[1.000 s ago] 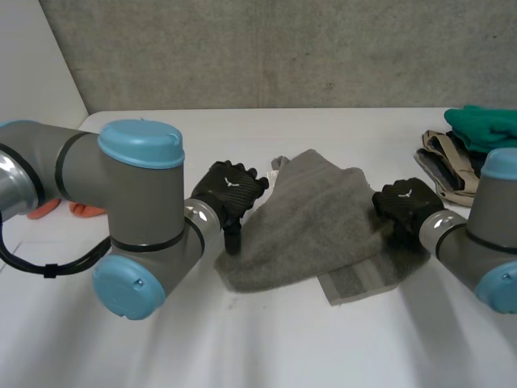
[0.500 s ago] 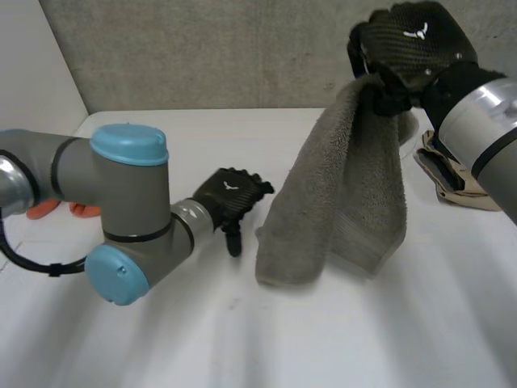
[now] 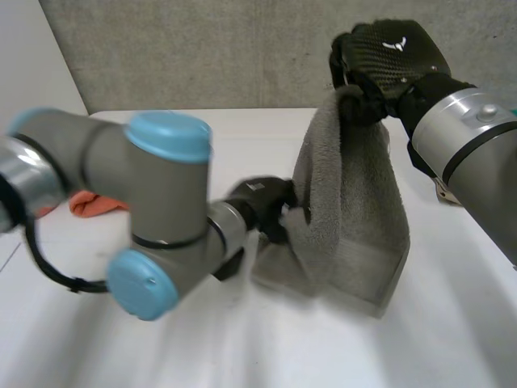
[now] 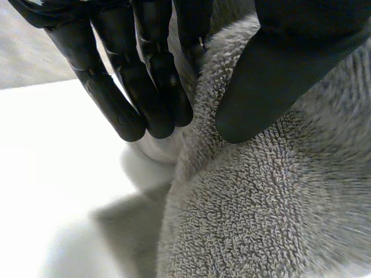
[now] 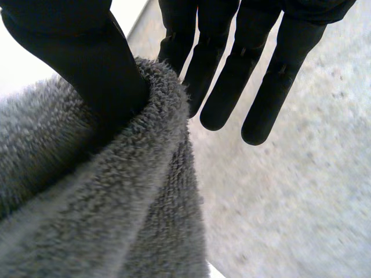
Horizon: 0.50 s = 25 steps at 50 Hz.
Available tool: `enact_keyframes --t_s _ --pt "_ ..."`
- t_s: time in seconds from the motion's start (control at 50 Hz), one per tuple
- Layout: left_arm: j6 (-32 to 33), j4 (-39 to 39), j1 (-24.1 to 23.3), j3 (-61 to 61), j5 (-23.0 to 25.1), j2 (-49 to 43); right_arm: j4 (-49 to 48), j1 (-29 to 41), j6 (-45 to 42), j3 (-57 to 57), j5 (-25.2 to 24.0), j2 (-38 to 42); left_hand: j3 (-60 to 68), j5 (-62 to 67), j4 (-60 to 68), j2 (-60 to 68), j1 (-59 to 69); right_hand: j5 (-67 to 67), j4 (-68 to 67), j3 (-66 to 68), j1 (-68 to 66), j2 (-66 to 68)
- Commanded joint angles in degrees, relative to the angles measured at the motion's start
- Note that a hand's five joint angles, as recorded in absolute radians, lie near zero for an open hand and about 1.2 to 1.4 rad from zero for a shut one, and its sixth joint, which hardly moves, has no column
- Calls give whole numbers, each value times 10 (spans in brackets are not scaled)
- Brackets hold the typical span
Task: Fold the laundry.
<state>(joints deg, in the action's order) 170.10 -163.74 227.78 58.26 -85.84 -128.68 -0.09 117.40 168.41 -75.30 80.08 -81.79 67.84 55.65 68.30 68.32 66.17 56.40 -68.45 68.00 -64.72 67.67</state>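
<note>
A grey towel hangs from my right hand, which is raised high above the table at the back right. Its lower end hangs loose over the white table. In the right wrist view the thumb clamps the towel's top edge against the fingers. My left hand is low at the towel's left edge. In the left wrist view its fingers and thumb pinch that edge of the towel.
An orange cloth lies at the table's left, behind my left arm. A grey wall runs along the table's far edge. A bit of beige garment peeks out under my right forearm.
My right hand has lifted the towel off the table and holds it high. My left hand has moved right to the towel's left edge and closed on it.
</note>
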Motion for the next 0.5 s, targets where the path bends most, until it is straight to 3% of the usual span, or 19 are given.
enact_keyframes --t_s 0.02,0.1,0.22,0.36,0.48,0.5 --pt "158 45 58 77 -34 150 -3 -59 -104 1 -14 66 122 143 117 117 138 136 -116 120 -153 123" --pt "219 54 65 113 4 193 -11 -62 -168 19 -24 130 122 143 117 117 138 136 -116 120 -153 123" --pt "202 69 64 118 33 178 -57 -43 -201 86 -28 241 122 143 117 117 138 136 -116 120 -153 123" --pt "190 47 76 47 -29 72 -170 -9 -181 177 -15 376 122 143 117 117 138 136 -116 120 -153 123" --pt "183 27 92 -71 -109 -46 -281 12 -175 205 37 457 122 143 117 117 138 136 -116 120 -153 123" --pt "182 34 92 -82 -108 -56 -293 13 -176 206 44 464 122 143 117 117 138 4 16 -12 -21 -9"
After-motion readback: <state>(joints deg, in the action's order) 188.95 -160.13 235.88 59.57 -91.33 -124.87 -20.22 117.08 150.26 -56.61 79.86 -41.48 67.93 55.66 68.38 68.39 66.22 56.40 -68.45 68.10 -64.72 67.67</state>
